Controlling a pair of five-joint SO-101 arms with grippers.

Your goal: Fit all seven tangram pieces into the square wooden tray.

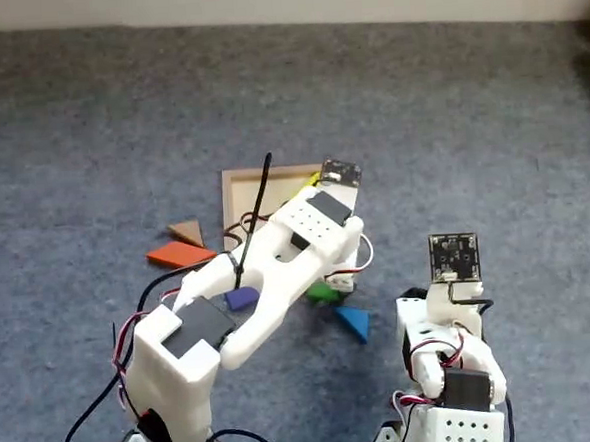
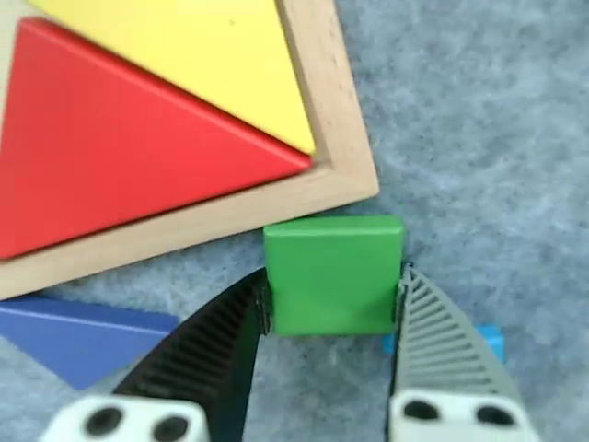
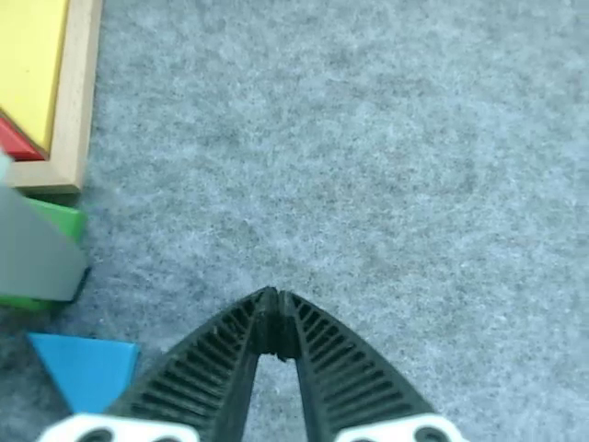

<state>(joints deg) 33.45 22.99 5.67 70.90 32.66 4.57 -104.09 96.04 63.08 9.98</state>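
Green square (image 2: 333, 258) — thick wooden block with a flat, glossy top and sharp edges. Lies on the grey carpet (image 2: 479, 110) just outside a corner of the wooden tray (image 2: 342, 138). Appears to touch the rim with one corner, though contact is hard to confirm. Equal sides, so no long axis; sits slightly turned against the tray rim. Pinched on two opposite sides by the left gripper (image 2: 333, 291), with ribbed fingers (image 2: 433, 331) pressed flat to the block.

Inside the tray: yellow triangle (image 2: 202, 55) and red triangle (image 2: 120, 147), laid edge to edge.

On the carpet outside the tray: dark blue piece (image 2: 74, 336), light blue triangle (image 3: 83, 368), orange piece (image 1: 180, 254), brown triangle (image 1: 186, 231).

Right gripper (image 3: 273, 324) — jaws pressed together, over carpet off to the side of the tray.
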